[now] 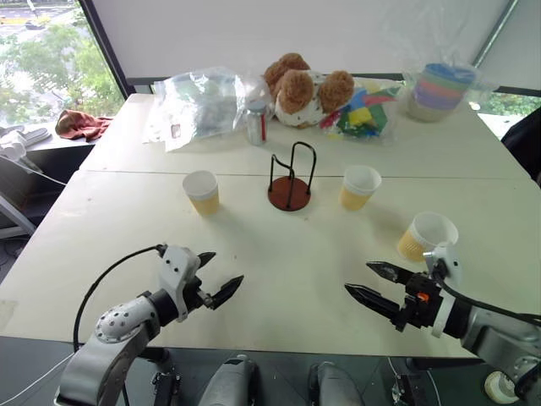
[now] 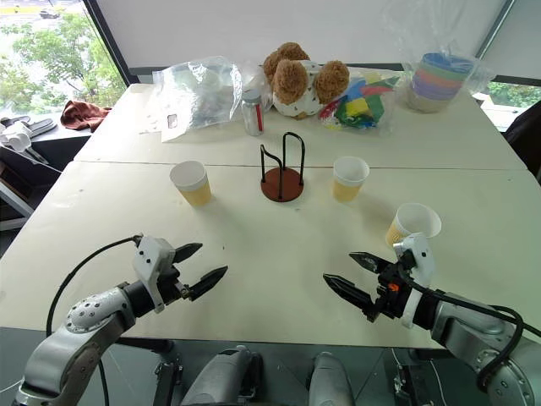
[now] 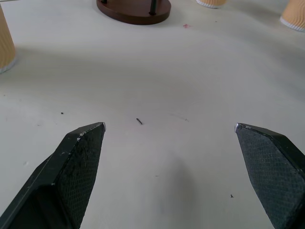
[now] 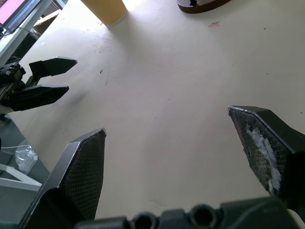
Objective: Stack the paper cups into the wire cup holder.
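Nearest, the left gripper (image 1: 218, 277) and the right gripper (image 1: 370, 282) are held over the bare table (image 1: 279, 262), each with fingers spread apart and empty. Beyond them, three paper cups (image 1: 201, 191) (image 1: 360, 187) (image 1: 426, 238) are stood upright, apart from each other. Between the first two, the wire cup holder (image 1: 291, 178) is seen empty. Behind it, a silver can (image 1: 256, 123) is placed; its label perhaps carries writing, but it cannot be read.

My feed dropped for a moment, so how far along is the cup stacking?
Nothing is done yet: the wire cup holder stands empty. All three paper cups sit apart on the table: left cup, middle cup, right cup. The left gripper and right gripper are open and hold nothing. All three still need stacking.
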Available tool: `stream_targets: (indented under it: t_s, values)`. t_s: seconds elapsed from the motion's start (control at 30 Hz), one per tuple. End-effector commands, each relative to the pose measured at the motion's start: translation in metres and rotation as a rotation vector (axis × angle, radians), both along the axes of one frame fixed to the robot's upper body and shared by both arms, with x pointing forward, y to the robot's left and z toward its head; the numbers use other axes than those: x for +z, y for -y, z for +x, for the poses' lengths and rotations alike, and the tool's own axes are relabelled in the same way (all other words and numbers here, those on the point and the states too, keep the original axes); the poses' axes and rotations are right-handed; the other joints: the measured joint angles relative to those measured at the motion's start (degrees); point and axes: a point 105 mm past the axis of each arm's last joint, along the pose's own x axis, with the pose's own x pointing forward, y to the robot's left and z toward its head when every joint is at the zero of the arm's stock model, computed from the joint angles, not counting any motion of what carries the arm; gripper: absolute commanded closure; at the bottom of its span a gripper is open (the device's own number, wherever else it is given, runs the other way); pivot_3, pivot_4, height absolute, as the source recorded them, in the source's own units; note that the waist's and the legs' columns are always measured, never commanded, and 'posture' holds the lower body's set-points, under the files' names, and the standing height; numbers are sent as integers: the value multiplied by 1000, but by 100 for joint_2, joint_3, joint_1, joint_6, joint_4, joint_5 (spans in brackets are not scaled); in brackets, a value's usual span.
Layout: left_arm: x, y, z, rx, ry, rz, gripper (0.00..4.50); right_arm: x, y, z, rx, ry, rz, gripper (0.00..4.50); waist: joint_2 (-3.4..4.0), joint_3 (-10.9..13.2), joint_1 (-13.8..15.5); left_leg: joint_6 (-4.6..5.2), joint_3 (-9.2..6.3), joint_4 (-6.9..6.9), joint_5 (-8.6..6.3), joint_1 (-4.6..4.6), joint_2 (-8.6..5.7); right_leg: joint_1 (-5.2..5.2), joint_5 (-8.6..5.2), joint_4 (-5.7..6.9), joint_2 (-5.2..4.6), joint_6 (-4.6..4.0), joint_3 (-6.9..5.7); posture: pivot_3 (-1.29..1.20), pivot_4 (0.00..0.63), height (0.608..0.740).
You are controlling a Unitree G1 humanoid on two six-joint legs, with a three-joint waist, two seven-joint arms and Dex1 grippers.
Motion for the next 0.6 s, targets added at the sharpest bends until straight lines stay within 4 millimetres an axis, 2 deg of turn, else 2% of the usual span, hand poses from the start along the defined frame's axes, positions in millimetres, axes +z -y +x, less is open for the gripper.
stream_targets:
  t_s: [0.03,0.6]
  values:
    - [15,-2,4,14,64,-19,14,6,-1,2,12,42,-4,0,0,0,-1,0,0,0,0,0,0,0,0,0,0,0,0,0,150,740]
    - [23,-5,15,10,103,-5,14,6,6,10,-18,72,-27,0,0,0,-1,0,1,2,0,0,0,2,1,1,3,1,-1,0,150,740]
